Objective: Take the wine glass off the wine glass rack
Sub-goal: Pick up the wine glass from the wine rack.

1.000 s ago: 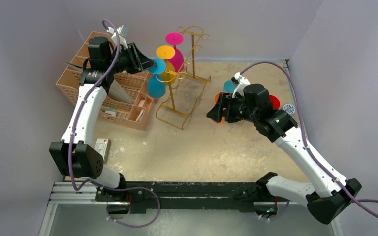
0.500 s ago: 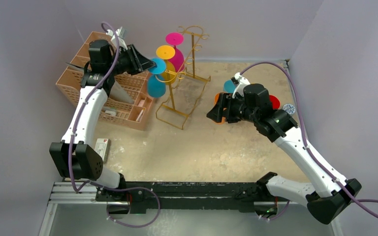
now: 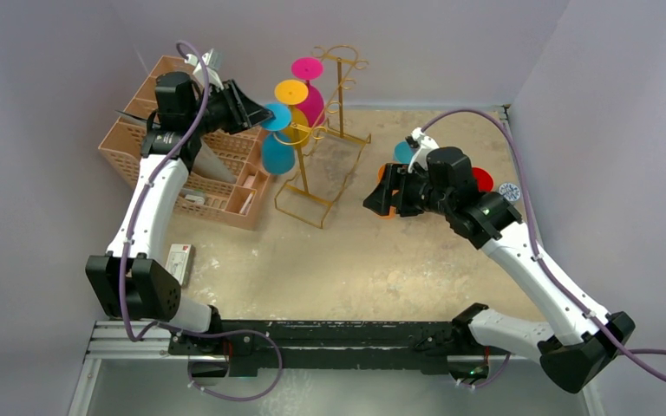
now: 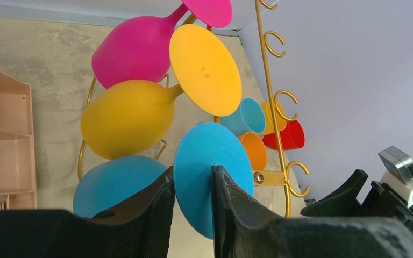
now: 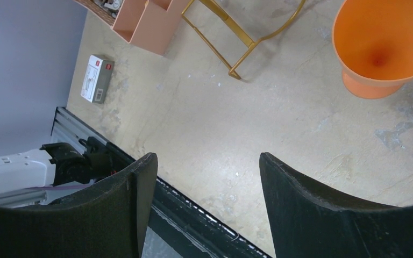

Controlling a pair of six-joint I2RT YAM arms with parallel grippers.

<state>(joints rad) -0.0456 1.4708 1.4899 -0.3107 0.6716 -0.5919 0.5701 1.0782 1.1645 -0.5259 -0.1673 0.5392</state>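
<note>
The gold wire wine glass rack [image 3: 302,178] stands at the back of the table with a pink [image 3: 307,68], a yellow [image 3: 292,91] and a blue wine glass [image 3: 275,153] hanging upside down from it. My left gripper [image 3: 264,111] reaches in from the left. In the left wrist view it [image 4: 191,177] is shut on the blue glass's round foot [image 4: 207,161], one finger on each side; the stem is hidden. The rack's hooks [image 4: 271,80] rise just behind. My right gripper [image 3: 373,201] hovers open over bare table [image 5: 207,161], right of the rack's base.
A peach lattice organizer [image 3: 217,173] stands directly under and behind the left arm. Orange [image 5: 382,48], blue [image 3: 403,152] and red [image 3: 484,179] cups sit around the right wrist. A small box [image 3: 179,260] lies near the left arm's base.
The left arm has shifted very slightly, its fingers staying at the blue glass's foot. The right arm has barely moved.
</note>
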